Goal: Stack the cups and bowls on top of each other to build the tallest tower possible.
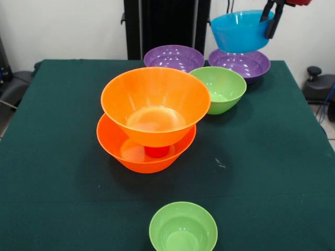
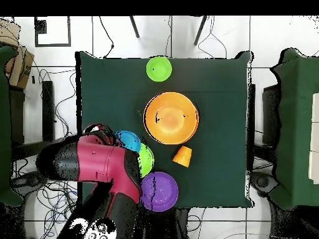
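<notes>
the robot's black gripper (image 1: 273,15) is up high at the far right of the front view. it is pinching the rim of a shiny blue plastic bowl (image 1: 239,30) and holds it in the air. the blue bowl hangs in front of a wide purple plastic bowl (image 1: 246,64) that sits on the dark green table cloth (image 1: 272,172). a second wide purple bowl (image 1: 174,56) sits beside it, and a middle-sized green plastic bowl (image 1: 222,89) sits just in front of them.

the tower (image 1: 152,120) is in the middle of the table. at its bottom is a big orange plastic bowl (image 1: 138,156). a small red plastic cup (image 1: 157,151) stands upside down in it, and another big orange bowl (image 1: 155,104) rests on top of the cup.

a small green plastic bowl (image 1: 183,228) sits alone at the near edge, well apart from the tower.

from above, an orange plastic cup (image 2: 182,156) lies near the tower, and the red and black arm (image 2: 106,165) covers part of the blue bowl.
</notes>
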You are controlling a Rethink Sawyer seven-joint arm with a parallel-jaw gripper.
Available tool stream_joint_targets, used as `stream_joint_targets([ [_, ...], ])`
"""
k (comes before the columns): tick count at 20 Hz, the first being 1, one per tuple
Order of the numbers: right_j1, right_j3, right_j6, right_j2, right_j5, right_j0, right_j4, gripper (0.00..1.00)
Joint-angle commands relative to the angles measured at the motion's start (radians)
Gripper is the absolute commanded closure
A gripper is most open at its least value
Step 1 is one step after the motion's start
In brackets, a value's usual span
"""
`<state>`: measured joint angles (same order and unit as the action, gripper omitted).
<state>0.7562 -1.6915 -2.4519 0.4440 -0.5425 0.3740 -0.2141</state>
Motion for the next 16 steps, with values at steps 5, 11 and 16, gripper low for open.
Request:
stream_joint_targets([
  [5, 0.026, -0.17, -0.119, -0.065, 0.136, -0.044, 0.01, 1.0],
  [11, -0.018, -0.181, -0.119, -0.089, 0.212, -0.073, 0.01, 1.0],
  [16, -0.056, -0.166, -0.13, -0.085, 0.231, -0.069, 0.006, 1.0],
])
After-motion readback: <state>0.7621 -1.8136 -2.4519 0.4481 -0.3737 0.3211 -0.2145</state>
